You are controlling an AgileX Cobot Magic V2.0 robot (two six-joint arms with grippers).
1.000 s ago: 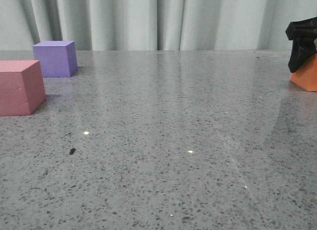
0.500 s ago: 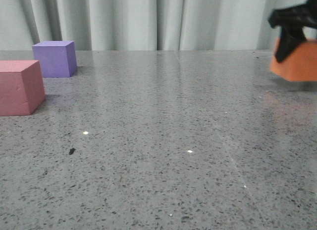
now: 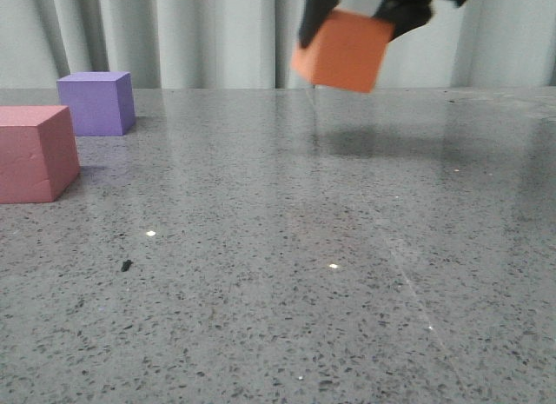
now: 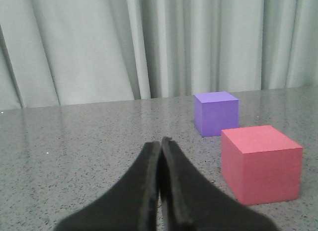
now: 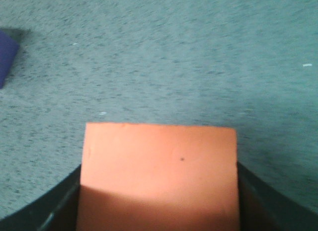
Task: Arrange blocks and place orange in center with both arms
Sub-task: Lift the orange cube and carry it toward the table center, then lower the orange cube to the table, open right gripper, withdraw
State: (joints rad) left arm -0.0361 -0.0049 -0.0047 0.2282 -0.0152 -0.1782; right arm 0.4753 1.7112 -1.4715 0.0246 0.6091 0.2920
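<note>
My right gripper (image 3: 358, 13) is shut on the orange cube (image 3: 341, 50) and holds it tilted in the air above the far middle of the table. In the right wrist view the orange cube (image 5: 159, 174) fills the space between the black fingers (image 5: 47, 211). The purple cube (image 3: 96, 102) stands at the far left. The pinkish-red cube (image 3: 35, 153) stands in front of it at the left edge. In the left wrist view my left gripper (image 4: 160, 141) is shut and empty, low over the table, with the pinkish-red cube (image 4: 261, 163) and purple cube (image 4: 216, 113) ahead of it to one side.
The grey speckled table (image 3: 278, 265) runs back to a pale curtain (image 3: 217, 35). A small dark speck (image 3: 127, 266) lies on the table at the front left. A corner of the purple cube (image 5: 7, 54) shows in the right wrist view.
My right gripper has lifted the orange cube from the table's far right and carried it up and left to above the far middle. The purple and pinkish-red cubes have not moved.
</note>
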